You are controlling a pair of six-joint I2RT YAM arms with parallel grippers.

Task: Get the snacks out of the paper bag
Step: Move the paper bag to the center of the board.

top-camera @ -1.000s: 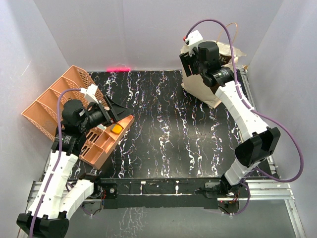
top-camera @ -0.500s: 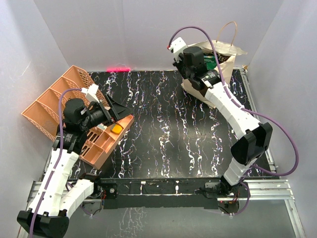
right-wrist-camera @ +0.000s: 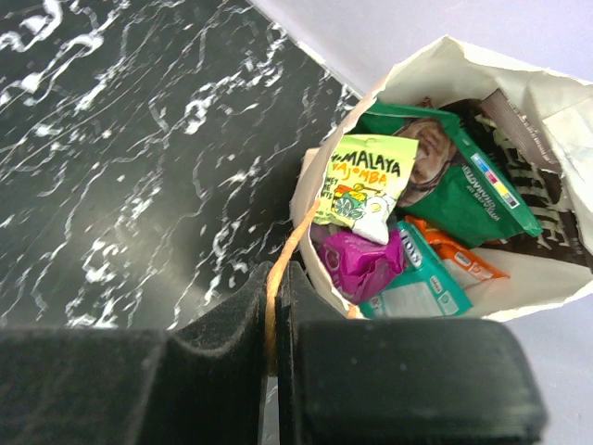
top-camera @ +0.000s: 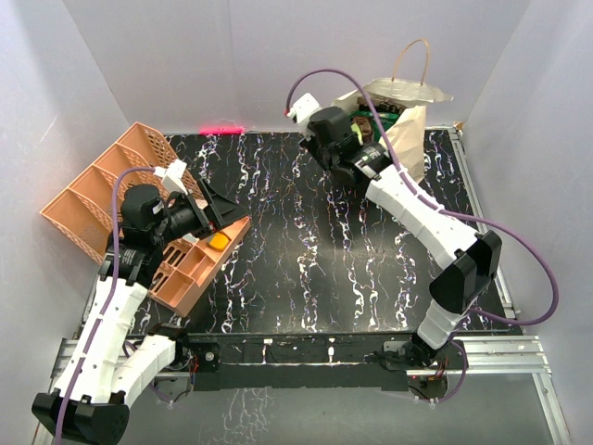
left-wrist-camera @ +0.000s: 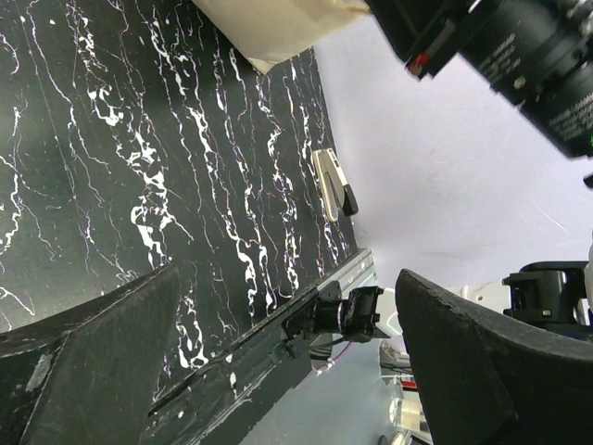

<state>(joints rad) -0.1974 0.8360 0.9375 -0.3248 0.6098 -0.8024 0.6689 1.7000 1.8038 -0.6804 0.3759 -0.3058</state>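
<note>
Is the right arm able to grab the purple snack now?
Probably not yet: its jaws are shut on the handle of the paper bag, though the purple snack lies in plain view inside.

Cream paper bag (top-camera: 409, 130) standing at far right of the scene, mouth open; snacks (right-wrist-camera: 463, 195) packed inside: green, yellow-green, purple, orange and teal packets, with a dark-brown pouch (right-wrist-camera: 547, 204) alongside

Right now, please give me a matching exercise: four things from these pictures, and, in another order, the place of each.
1. crumpled purple wrapped packet
2. thin tan loop handle
3. orange plastic compartment tray
4. cream paper bag

A. far right corner of the table
B. inside the bag
C. pinched between the right arm's jaws
D. left edge of the table

Pairs: 1-B, 2-C, 3-D, 4-A
</note>
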